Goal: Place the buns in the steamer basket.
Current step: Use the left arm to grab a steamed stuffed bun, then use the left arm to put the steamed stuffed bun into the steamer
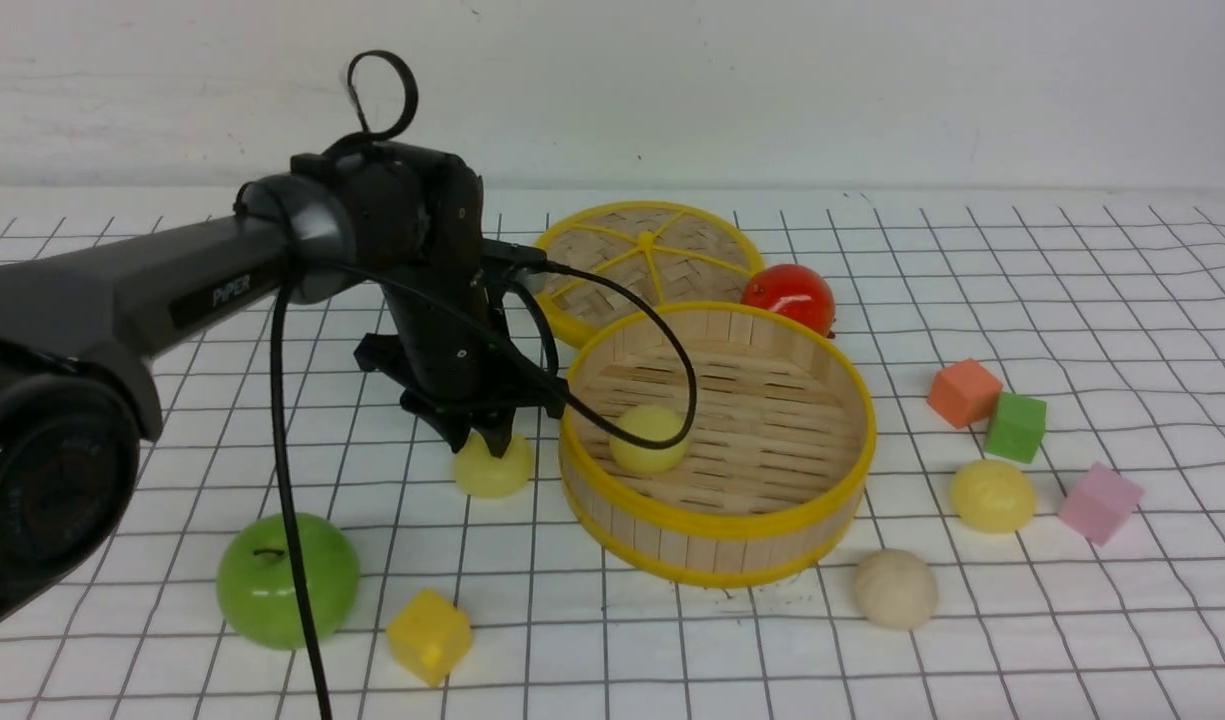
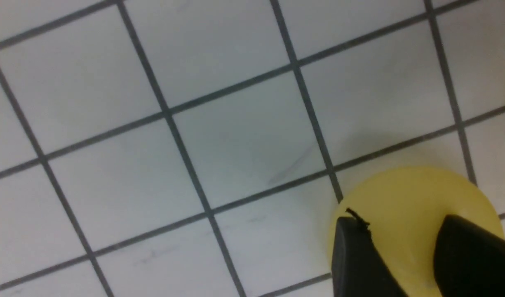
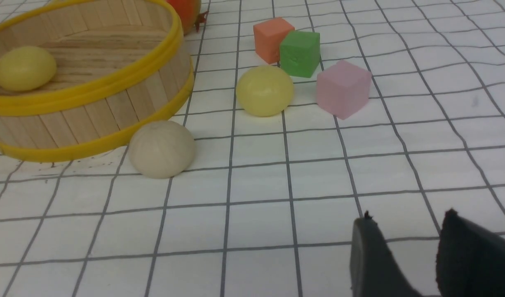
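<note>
The steamer basket (image 1: 722,525) (image 3: 91,88) stands mid-table with one pale yellow bun (image 1: 650,440) (image 3: 24,68) on its slatted floor. Just left of it a second yellow bun (image 1: 492,475) (image 2: 405,214) rests on the cloth. My left gripper (image 1: 487,440) (image 2: 400,220) points down onto that bun, its two black fingers pressed against the top sides. To the basket's right lie a third yellow bun (image 1: 992,495) (image 3: 264,90) and a beige bun (image 1: 895,588) (image 3: 161,148). My right gripper (image 3: 407,216) hovers open and empty over the cloth, well short of both.
A flat woven lid (image 1: 652,250) and a red tomato (image 1: 789,295) sit behind the basket. A green apple (image 1: 287,580) and yellow cube (image 1: 429,635) lie front left. Orange (image 1: 964,392), green (image 1: 1015,427) and pink (image 1: 1099,503) cubes stand right.
</note>
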